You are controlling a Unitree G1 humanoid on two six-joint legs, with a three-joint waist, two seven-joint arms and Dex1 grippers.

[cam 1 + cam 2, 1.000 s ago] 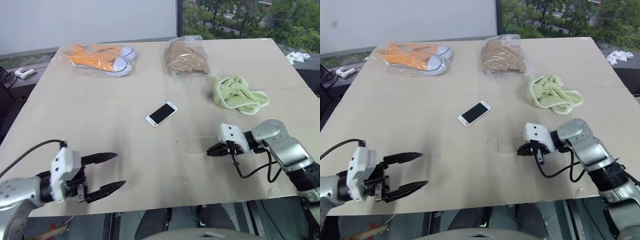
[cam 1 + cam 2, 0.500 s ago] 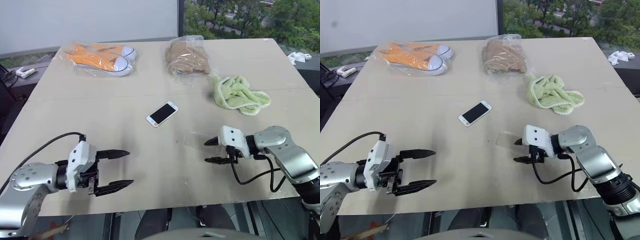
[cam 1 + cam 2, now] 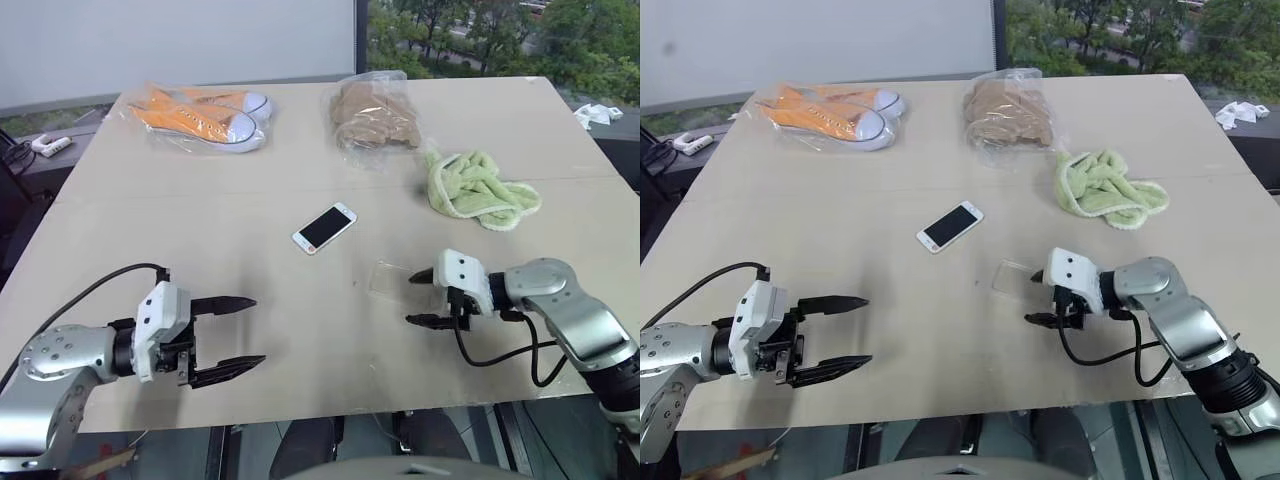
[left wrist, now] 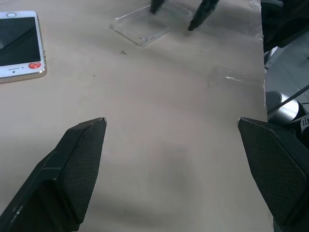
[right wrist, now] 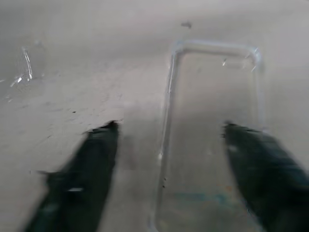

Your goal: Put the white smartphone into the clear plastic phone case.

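Note:
The white smartphone (image 3: 324, 228) lies screen up near the middle of the table, with no gripper touching it. To its right and nearer me, the clear plastic phone case (image 3: 388, 278) lies flat on the table. My right gripper (image 3: 412, 298) is open at the case's near end and points left. In the right wrist view one finger (image 5: 256, 164) is over the case (image 5: 212, 96) and the other (image 5: 87, 169) is beside its long edge. My left gripper (image 3: 258, 330) hovers wide open and empty at the front left, pointing right toward the case (image 4: 145, 24).
At the back of the table are orange sneakers in a clear bag (image 3: 200, 115) and a brown bundle in a clear bag (image 3: 372, 115). A green towel (image 3: 478, 190) lies at the right. The table's front edge (image 3: 330, 415) runs just below both grippers.
My right gripper, shut at the case's edge a second ago, has opened and then narrowed a little. The case shifted slightly. The left gripper stays open.

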